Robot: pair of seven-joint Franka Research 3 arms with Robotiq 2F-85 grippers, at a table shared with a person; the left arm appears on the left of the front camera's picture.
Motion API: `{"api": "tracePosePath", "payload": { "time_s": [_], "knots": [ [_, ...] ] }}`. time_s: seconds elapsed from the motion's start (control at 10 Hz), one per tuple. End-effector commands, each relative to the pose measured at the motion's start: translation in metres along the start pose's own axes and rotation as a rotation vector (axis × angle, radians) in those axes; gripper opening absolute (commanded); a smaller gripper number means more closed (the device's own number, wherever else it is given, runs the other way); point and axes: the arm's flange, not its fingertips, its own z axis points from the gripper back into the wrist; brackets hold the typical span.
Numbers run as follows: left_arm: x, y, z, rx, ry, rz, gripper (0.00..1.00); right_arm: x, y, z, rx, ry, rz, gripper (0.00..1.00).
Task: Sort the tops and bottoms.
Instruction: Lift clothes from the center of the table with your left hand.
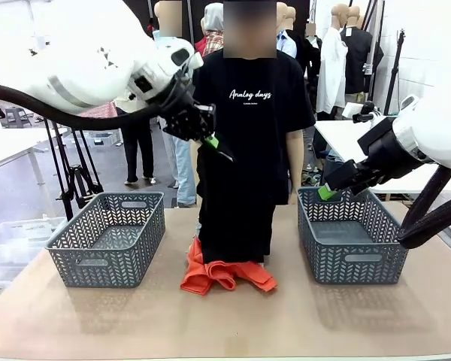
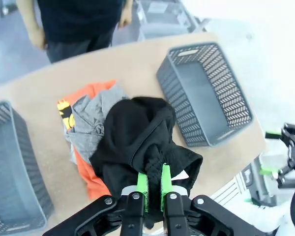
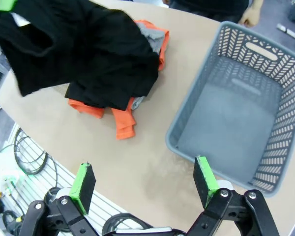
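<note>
Beneath the left gripper [image 1: 210, 141], which is clamped tight on their top edge, the black bottoms [image 2: 137, 137] hang over the tops [image 1: 225, 274] heaped on the table. Off to its side, the right gripper [image 3: 145, 179] gapes wide near a basket [image 3: 226, 123].

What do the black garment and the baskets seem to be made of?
Black garment: soft matte fabric, likely a knit. It folds and hangs limp from the left gripper.
Baskets: rigid grey plastic by the look, with moulded herringbone cut-outs and a faint sheen.
</note>
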Motion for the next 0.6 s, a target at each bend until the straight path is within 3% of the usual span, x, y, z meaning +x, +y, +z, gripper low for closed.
{"api": "tracePosePath", "payload": {
  "time_s": [0.0, 0.1, 0.2, 0.3, 0.5],
  "knots": [
    [-0.022, -0.009, 0.01, 0.009, -0.087, -0.105, 0.0, 0.0, -0.001, -0.002, 0.026, 0.002, -0.006, 1.0],
    [-0.025, -0.01, 0.018, 0.027, -0.151, -0.146, 0.0, 0.0, -0.001, -0.002, 0.026, 0.002, -0.006, 1.0],
    [-0.026, -0.004, 0.019, 0.03, -0.177, -0.105, 0.0, 0.0, -0.001, -0.002, 0.026, 0.002, -0.006, 1.0],
    [-0.015, -0.022, 0.023, 0.011, -0.078, -0.103, 0.0, 0.0, -0.001, -0.002, 0.026, 0.002, -0.006, 1.0],
    [-0.015, -0.022, 0.023, 0.011, -0.078, -0.103, 0.0, 0.0, -0.001, -0.002, 0.026, 0.002, -0.006, 1.0]
  ]
}}
